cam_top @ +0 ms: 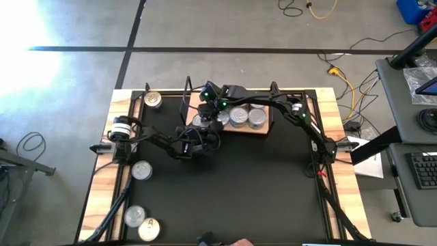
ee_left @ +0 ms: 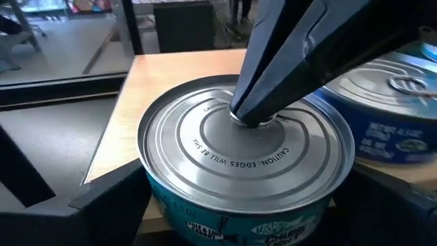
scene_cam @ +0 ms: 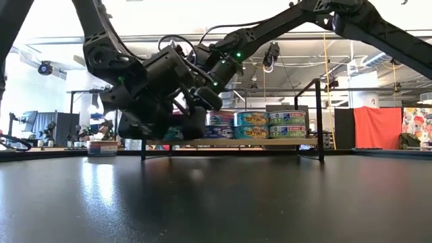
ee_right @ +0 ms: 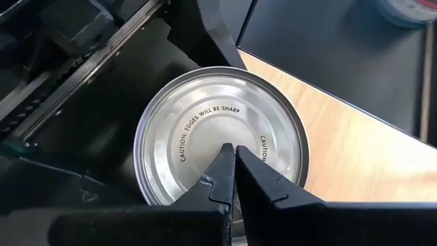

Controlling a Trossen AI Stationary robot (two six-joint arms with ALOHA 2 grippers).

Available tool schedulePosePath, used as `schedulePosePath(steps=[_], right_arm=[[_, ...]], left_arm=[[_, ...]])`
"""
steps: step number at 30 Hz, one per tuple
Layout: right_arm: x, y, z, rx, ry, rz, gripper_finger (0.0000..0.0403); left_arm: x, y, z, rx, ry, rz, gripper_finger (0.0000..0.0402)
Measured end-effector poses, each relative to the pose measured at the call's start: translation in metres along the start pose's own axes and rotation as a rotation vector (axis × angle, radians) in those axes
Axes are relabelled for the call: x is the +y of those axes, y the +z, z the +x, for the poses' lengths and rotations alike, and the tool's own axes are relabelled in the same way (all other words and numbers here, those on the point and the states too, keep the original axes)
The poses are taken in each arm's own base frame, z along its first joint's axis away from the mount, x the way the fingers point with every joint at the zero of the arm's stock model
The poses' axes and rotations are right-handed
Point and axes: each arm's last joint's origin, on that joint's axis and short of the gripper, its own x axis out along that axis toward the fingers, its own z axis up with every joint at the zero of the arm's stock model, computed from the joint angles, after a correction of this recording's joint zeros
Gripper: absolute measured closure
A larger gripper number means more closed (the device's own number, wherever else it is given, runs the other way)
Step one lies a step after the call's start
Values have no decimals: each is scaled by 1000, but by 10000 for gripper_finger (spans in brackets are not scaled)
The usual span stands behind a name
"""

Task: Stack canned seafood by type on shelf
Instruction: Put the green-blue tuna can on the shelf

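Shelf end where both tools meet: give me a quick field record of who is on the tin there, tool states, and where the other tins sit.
tin at work: silver-lid tin on the shelf, at its left end
left tool: open, fingers either side of the tin
right tool: shut, tips pressing on the lid centre
shelf row: tins beside it, blue and teal labels
loose tins: one at the table's far left corner, three along the left edge
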Motion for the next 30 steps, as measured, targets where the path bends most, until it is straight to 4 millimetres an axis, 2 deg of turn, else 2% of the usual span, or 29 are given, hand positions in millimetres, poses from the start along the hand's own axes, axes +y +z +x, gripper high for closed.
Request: schedulePosePath(steps=[3,7,16,26,30], right_arm=[[3,-6,5,20,16,-8,394],[5,-12,10,36,19,-10,394],[6,-13,10,64,-8,-39,394],[5,-13,10,74,-21,-40,394],[4,-15,10,84,-31,-38,394]], left_arm=[[0,5,-1,49,-21,18,4],[8,15,8,137,-30,36,3],[11,27,8,213,-47,74,2],[5,41,0,249,-60,242,2],[7,39,-6,337,-51,372,2]])
